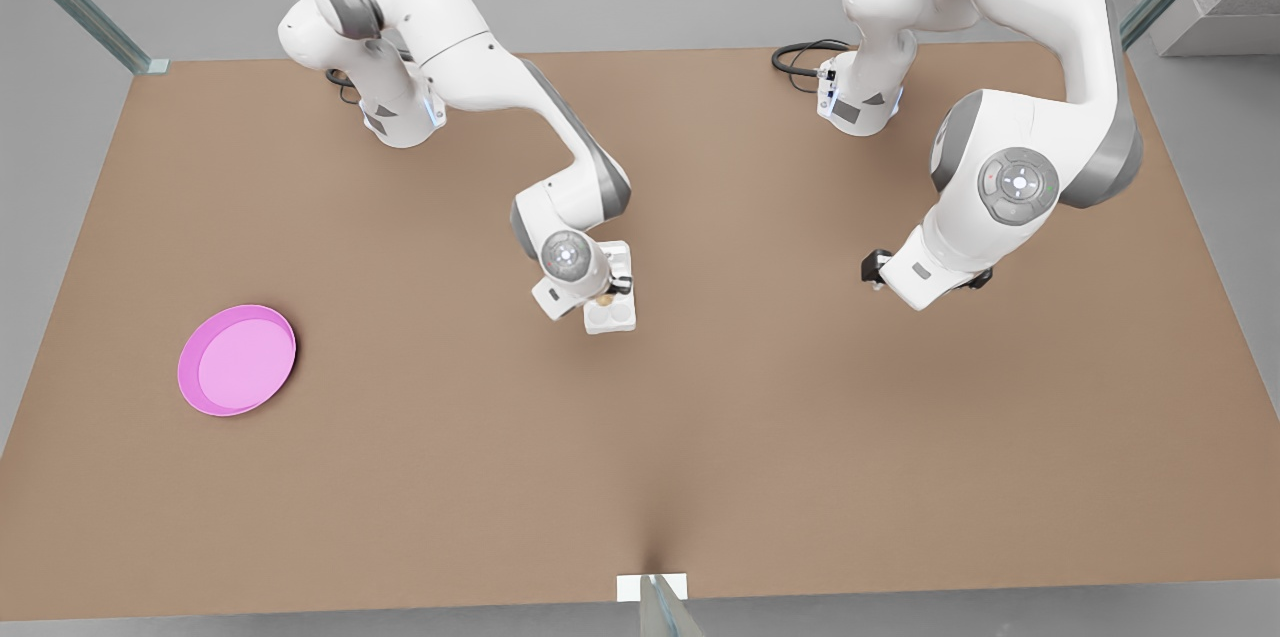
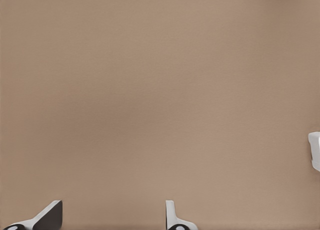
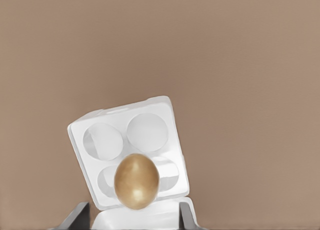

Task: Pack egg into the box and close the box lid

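1. I see the right gripper point(image 1: 612, 293) over the box point(image 1: 610, 317) near the table's point(image 1: 700, 417) middle, its arm reaching in from the front view's left.
2. In the right wrist view the egg point(image 3: 136, 181) sits between the right gripper's fingers point(image 3: 80, 215) above the tray's near cups — I cannot tell whether the fingers touch it or whether it already rests in a cup.
3. The box is open; the lid point(image 3: 145, 217) lies flat beside the tray, under the gripper.
4. The left gripper point(image 1: 925, 275) hangs over bare table well apart from the box at the front view's right — its fingers point(image 2: 47, 215) are spread wide, holding nothing.
5. A pink plate point(image 1: 237, 360) lies far off at the front view's left.
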`<action>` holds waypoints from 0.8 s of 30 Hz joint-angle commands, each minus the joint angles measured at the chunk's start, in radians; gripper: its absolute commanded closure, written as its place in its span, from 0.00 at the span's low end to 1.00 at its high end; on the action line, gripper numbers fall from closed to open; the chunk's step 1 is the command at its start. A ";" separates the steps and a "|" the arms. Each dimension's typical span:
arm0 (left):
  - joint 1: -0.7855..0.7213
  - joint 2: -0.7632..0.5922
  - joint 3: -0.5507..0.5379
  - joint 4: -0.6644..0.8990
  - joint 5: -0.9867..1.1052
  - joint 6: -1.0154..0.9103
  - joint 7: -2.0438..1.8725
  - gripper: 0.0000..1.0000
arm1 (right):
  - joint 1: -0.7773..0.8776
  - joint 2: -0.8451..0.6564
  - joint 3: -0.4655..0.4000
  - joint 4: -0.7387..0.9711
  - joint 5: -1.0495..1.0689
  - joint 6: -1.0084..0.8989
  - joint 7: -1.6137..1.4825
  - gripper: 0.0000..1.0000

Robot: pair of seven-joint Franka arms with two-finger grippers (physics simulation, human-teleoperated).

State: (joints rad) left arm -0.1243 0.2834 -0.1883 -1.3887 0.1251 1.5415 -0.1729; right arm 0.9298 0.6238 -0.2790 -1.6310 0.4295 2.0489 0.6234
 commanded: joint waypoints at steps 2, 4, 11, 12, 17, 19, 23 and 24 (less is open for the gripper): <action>0.000 -0.001 0.000 0.000 0.001 0.002 -0.003 0.00 | -0.005 0.004 0.000 0.000 0.005 0.010 0.179 0.00; -0.006 0.005 -0.002 0.000 0.001 0.008 -0.026 0.00 | -0.077 -0.029 0.004 -0.006 -0.014 0.005 0.170 0.00; -0.610 0.030 -0.002 -0.004 -0.033 -0.011 -0.766 0.00 | -0.795 -0.265 0.000 0.157 -0.394 -0.354 -0.711 0.00; -0.673 0.031 -0.002 -0.016 -0.053 -0.011 -0.801 0.00 | -0.827 -0.321 0.004 0.180 -0.399 -0.446 -0.761 0.00; -0.744 0.187 -0.002 -0.112 -0.117 0.222 -0.904 0.00 | -0.999 -0.394 0.241 0.183 -0.436 -0.426 -0.696 0.00; -0.722 0.237 0.004 -0.104 -0.108 0.313 -0.901 0.00 | -0.980 -0.395 0.250 0.206 -0.426 -0.426 -0.665 0.00; -0.696 0.332 0.006 -0.102 -0.062 0.424 -0.886 0.00 | -0.977 -0.368 0.248 0.229 -0.420 -0.408 -0.672 0.00; -0.692 0.347 0.006 -0.101 -0.042 0.454 -0.887 0.00 | -0.973 -0.368 0.250 0.227 -0.422 -0.406 -0.666 0.00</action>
State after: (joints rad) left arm -0.8191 0.6189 -0.1825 -1.4845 0.0542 1.8418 -0.7088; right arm -0.0424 0.2542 -0.0302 -1.4057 0.0107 1.6565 0.2118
